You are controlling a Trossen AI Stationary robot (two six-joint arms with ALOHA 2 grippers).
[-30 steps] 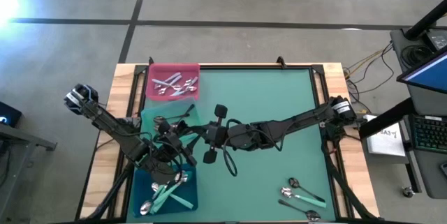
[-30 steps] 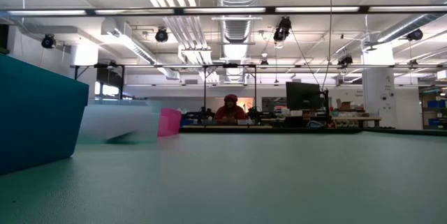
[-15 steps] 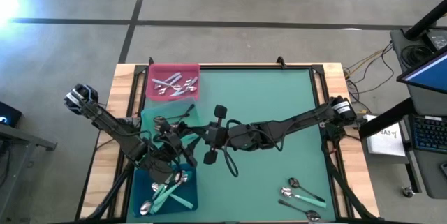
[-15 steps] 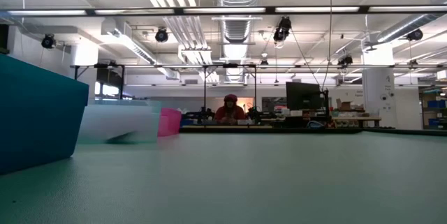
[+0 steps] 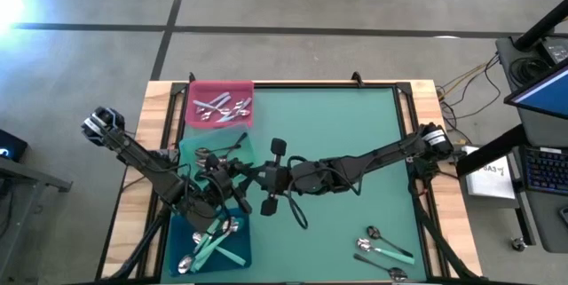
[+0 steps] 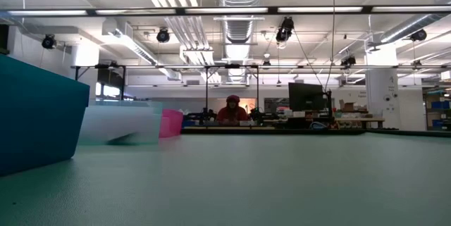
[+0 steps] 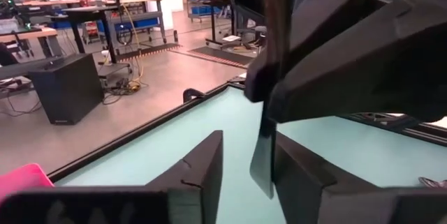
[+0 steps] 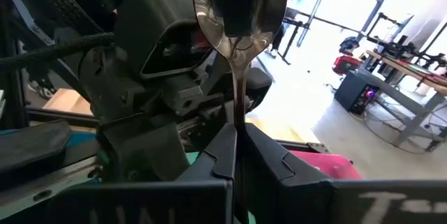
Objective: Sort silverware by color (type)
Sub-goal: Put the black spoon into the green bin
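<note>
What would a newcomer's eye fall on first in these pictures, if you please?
First the two dark arms meeting over the table's left half, where the right gripper is shut on a shiny silver spoon with a dark handle, held out to the left gripper. Next the bright pink tray of all-silver utensils at the far left edge, and the blue tray of mint-handled spoons at the near left.

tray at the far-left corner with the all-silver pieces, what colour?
Pink. The tray shows best in the high view, holding silver utensils.
</note>
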